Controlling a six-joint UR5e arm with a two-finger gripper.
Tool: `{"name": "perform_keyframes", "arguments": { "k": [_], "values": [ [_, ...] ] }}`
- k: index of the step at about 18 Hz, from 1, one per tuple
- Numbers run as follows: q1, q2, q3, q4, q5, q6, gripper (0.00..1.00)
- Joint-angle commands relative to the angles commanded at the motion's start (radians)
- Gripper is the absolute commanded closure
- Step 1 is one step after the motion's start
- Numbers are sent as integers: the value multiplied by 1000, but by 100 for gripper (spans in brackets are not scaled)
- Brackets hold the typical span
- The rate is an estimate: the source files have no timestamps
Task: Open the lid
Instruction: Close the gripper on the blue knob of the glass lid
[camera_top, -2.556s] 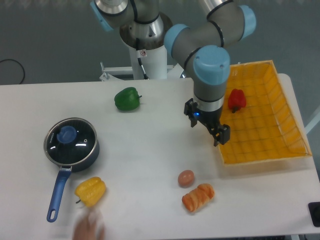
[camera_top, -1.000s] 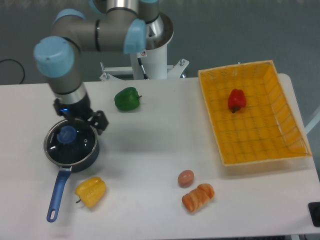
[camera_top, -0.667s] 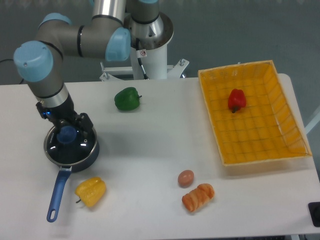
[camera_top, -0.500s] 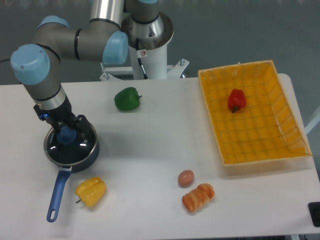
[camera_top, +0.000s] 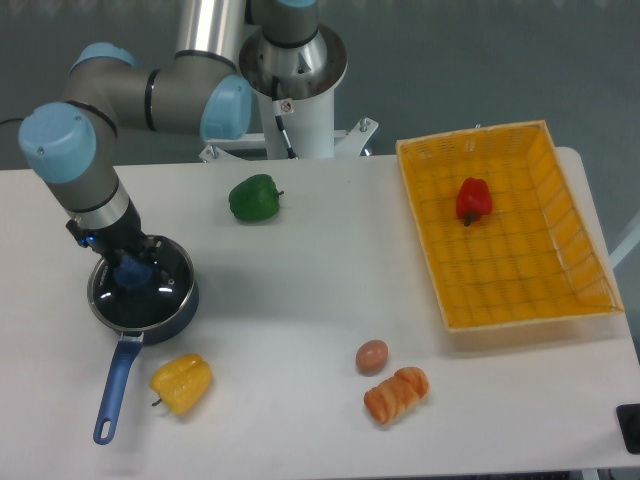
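Observation:
The lid is a round glass disc with a thin metal rim and a blue knob. It lies flat on the dark saucepan, which stands at the table's left with its blue handle pointing to the front. My gripper points straight down over the lid's centre, with its fingers on either side of the knob. The wrist hides much of the fingers, so I cannot tell whether they press on the knob.
A yellow pepper lies just right of the pan handle. A green pepper lies behind and to the right. A brown egg and a bread roll lie at the front centre. An orange basket at the right holds a red pepper.
My arm swung from beside the basket across to the saucepan. In the last second the gripper settled lower over the knob. The lid has not moved.

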Motion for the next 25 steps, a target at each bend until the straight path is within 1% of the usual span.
{"name": "perform_keyframes", "arguments": {
  "k": [2,5,15,18,25],
  "values": [
    [-18,-6,2,0,0,-8,0],
    [-23,-8,0,0,0,-18,0],
    [-23,-34,0,3,5,-29,0],
    [-23,-31,0,3,9,-29,0],
    [-23,-43,-2,5,11,-29,0]
  ]
}}
